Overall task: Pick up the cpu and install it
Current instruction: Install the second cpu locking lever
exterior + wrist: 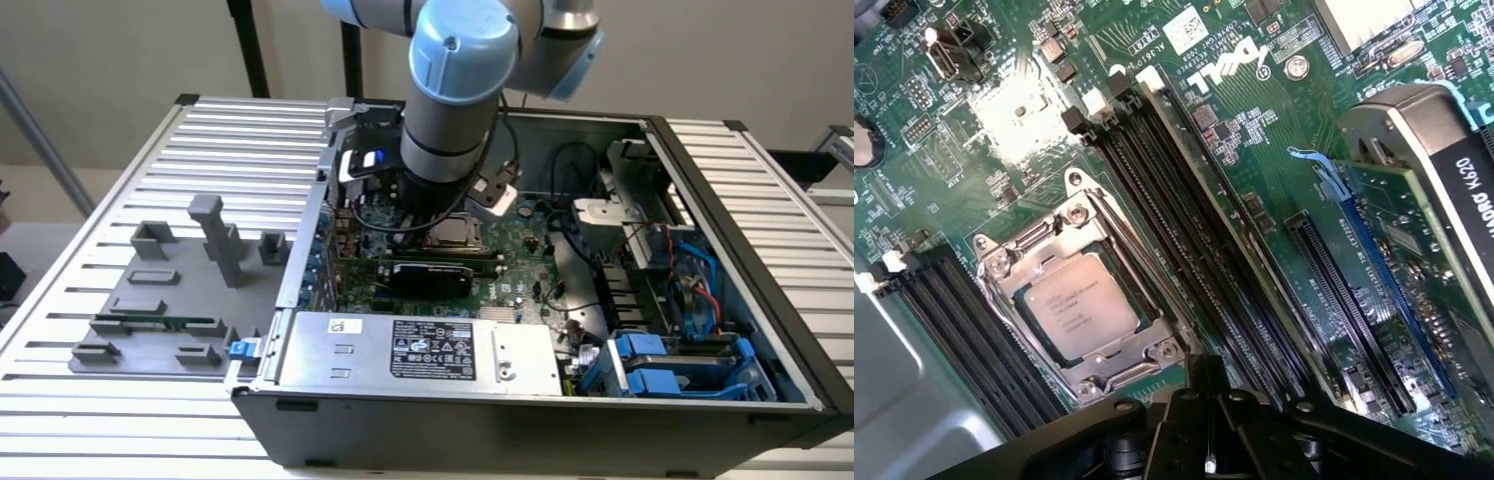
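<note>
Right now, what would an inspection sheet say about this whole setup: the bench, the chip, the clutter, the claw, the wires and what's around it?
Surface: ribbed metal bench.
Job's things: cpu lies flat in the socket frame on the motherboard.
Clutter: grey fixtures and a green memory stick on the bench, outside the case.
Claw: claw hangs above the board, close to the cpu, holding nothing.
Cables: black, red and blue wires inside the case.
Surroundings: pale wall, dark posts.
</note>
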Tool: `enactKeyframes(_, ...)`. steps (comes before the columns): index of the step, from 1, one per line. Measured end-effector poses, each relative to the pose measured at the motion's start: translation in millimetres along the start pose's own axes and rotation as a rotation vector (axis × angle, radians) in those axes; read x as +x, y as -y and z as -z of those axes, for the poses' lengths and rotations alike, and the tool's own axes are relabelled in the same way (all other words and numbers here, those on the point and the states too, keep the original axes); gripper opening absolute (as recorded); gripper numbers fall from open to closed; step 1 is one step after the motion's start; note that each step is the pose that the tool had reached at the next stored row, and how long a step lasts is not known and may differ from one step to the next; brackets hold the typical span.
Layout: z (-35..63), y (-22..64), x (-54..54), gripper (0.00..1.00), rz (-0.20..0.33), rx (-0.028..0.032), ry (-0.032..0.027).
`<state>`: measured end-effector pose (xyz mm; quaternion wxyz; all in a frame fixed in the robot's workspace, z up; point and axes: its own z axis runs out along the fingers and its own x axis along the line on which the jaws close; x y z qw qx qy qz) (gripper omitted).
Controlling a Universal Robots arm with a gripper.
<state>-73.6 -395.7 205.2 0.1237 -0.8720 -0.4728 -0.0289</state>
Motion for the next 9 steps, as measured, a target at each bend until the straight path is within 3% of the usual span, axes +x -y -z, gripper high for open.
enactKeyframes(9,0.1,0.0,0.0,0.11,0.000,0.0000,0.0000)
